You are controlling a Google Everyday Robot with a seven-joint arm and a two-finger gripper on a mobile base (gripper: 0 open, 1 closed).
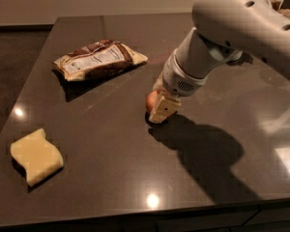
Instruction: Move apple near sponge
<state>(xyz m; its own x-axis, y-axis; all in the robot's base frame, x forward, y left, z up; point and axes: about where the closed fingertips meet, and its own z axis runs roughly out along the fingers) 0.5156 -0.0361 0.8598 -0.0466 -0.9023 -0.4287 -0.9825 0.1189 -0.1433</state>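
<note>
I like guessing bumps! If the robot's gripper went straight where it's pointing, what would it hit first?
Probably the apple. The gripper points down right beside it, with the tabletop just beneath. Depth is unclear, so they may already be touching.

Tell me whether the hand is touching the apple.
Cannot tell. In the camera view the hand, low over the table, overlaps the apple, hiding any contact or gap.

On the glossy, polished dark worktop (111, 178), the sponge (36, 156) near the front left corner looks matt foam, the snack bag (99, 59) crinkly film, the gripper (160, 108) at mid-worktop smooth cream plastic.
</note>
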